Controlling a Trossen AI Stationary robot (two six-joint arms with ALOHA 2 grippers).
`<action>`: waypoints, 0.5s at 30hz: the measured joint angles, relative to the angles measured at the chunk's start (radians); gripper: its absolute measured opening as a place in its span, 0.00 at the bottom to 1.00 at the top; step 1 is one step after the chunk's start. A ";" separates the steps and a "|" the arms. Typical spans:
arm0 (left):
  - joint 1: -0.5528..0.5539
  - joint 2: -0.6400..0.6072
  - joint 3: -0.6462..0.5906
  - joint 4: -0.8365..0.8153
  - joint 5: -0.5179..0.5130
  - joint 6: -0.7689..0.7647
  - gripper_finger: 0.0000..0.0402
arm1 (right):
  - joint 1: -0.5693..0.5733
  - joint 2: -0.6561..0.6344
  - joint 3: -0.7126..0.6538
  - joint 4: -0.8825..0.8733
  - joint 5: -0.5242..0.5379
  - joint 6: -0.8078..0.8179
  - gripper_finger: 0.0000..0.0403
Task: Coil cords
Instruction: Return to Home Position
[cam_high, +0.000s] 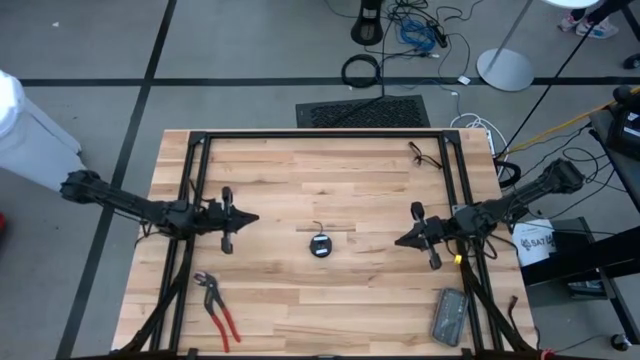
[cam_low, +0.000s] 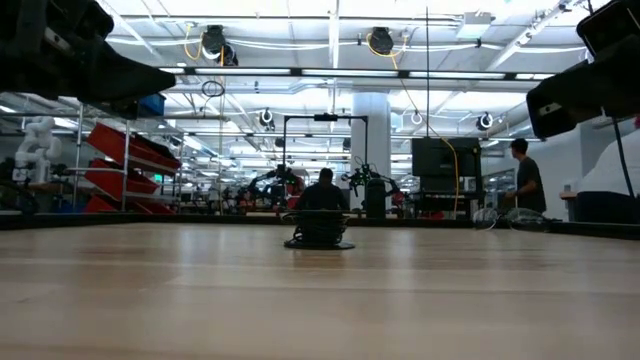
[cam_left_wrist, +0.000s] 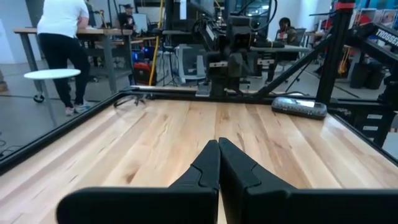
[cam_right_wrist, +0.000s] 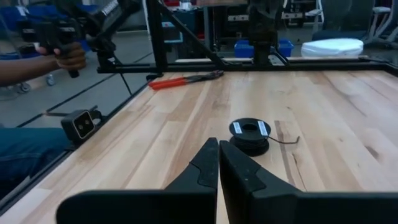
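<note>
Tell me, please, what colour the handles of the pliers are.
Red. The pliers show it best in the high view.

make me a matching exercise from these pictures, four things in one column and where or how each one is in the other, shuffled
Column one
1. black spool of thin wire
2. red-handled pliers
3. grey flat box
4. left claw

Column two
a. shut, raised off the table, pointing toward its middle
b. lying on the right arm's side, near a table corner
c. sitting at the table's middle, between the two arms
d. lying on the left arm's side, near a table corner

Pairs: 1-c, 2-d, 3-b, 4-a

The right claw, opposite, is shut too.
</note>
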 joint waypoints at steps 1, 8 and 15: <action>0.000 -0.020 0.000 -0.026 -0.002 0.000 0.01 | 0.000 -0.008 0.000 0.000 -0.004 -0.005 0.00; 0.000 -0.159 0.000 -0.134 -0.036 -0.001 0.01 | -0.014 -0.100 0.000 -0.061 -0.028 -0.054 0.00; 0.000 -0.255 0.000 -0.225 -0.052 -0.003 0.01 | -0.082 -0.244 0.000 -0.169 -0.125 -0.060 0.00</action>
